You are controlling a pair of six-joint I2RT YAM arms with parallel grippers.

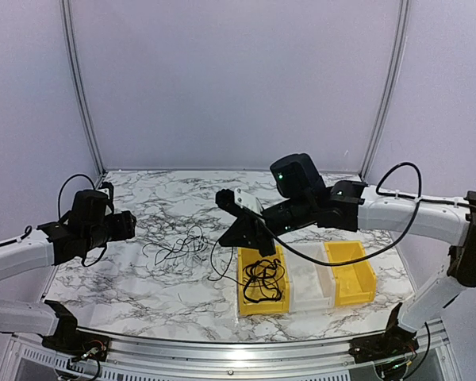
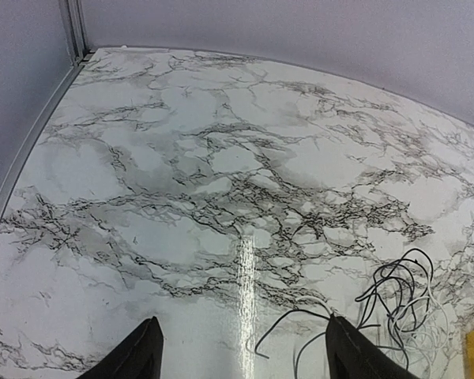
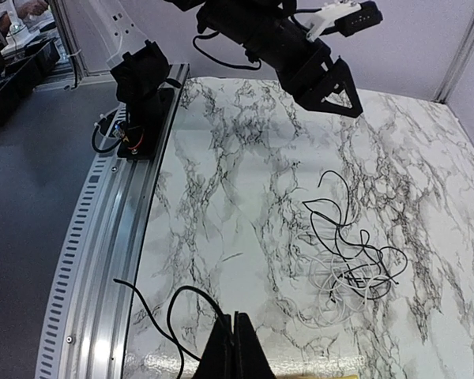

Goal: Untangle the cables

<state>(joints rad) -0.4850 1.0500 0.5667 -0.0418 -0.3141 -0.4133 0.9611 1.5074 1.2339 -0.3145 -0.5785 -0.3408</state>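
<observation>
Right gripper (image 3: 235, 330) should carry its black cable (image 3: 171, 309) over the left yellow bin (image 1: 263, 309) in a slow, high arc. The trailing loop hangs beside that bin on the tangle's side, so it needs to clear the rim before release. As far as I can judge, the strand is already free of the tangle (image 1: 178, 248), which lies on the marble well apart from the bin. If the pile stirs, stop and let the other arm pin it. The 2 fingers are pressed together on that 1 thin strand. Inside the bin lies 1 coiled black cable (image 1: 262, 278). Left gripper (image 2: 243, 339), beyond the tangle from the bin, has its jaws wide apart, holding and touching nothing.
</observation>
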